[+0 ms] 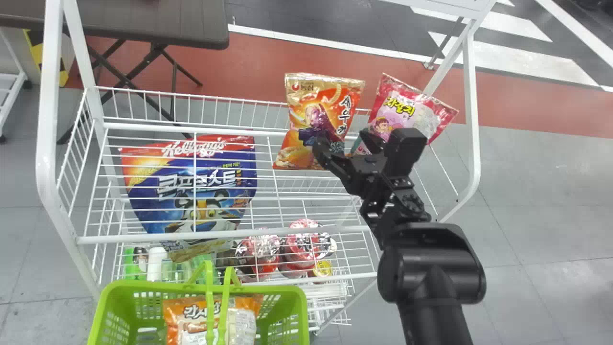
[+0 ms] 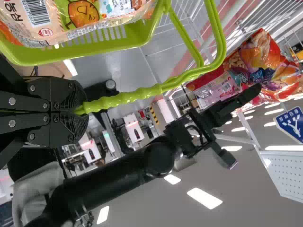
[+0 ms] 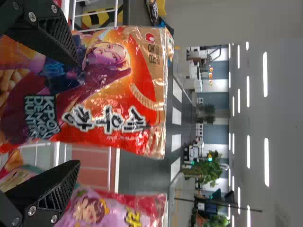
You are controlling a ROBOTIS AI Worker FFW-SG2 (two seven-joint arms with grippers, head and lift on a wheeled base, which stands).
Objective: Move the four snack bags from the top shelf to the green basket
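My right gripper stands open in front of the lower part of the orange snack bag on the shelf; a pink bag leans beside it, with part of another bag low behind the gripper. In the right wrist view, one finger of the right gripper overlaps the orange bag and the other overlaps the bags beside it. My left gripper is shut on the handle of the green basket. An orange chip bag lies inside the basket.
A large cereal bag takes up the rack's left side. Red-lidded tubs and bottles stand on the level below. White uprights frame the rack at both ends, and a dark table is behind it.
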